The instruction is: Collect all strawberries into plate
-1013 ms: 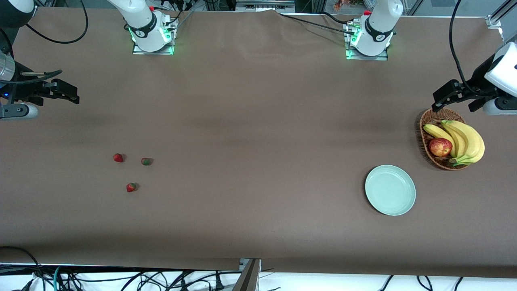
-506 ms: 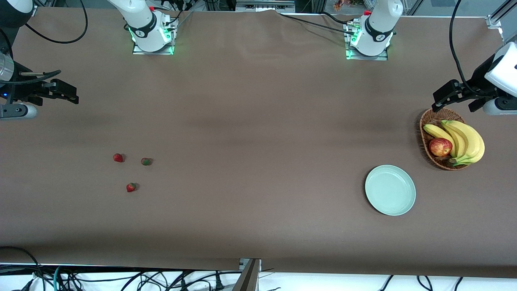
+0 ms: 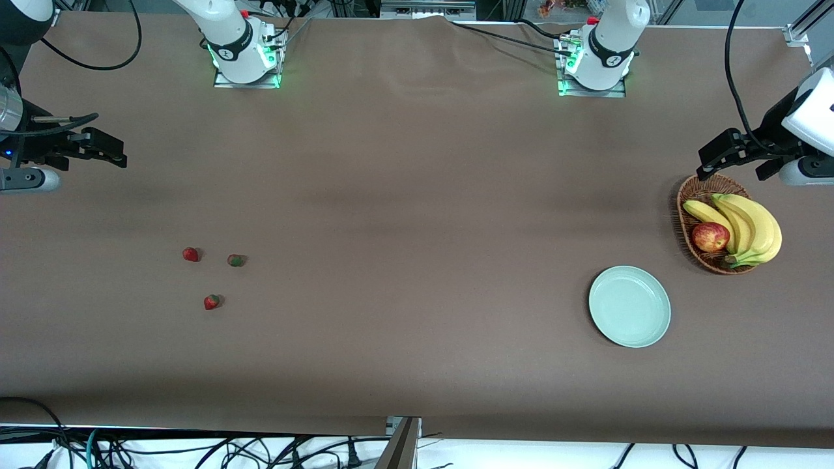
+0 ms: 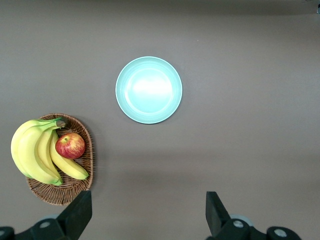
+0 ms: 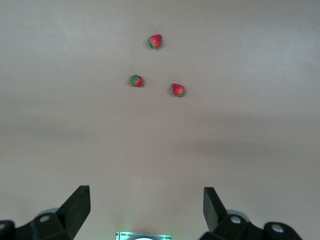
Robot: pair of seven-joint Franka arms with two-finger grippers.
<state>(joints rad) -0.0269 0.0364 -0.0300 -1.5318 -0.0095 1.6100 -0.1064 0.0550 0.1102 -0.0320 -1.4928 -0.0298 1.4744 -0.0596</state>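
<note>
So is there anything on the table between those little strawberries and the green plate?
Nothing: in the front view only bare brown table stretches from the strawberries to the plate.

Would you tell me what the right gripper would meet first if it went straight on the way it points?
Probably bare table: the right gripper, jaws open, points there, with the strawberries farther along.

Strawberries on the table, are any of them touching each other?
Apart. The right wrist view shows the three strawberries with bare brown table between each pair; the front view shows the same gaps.
</note>
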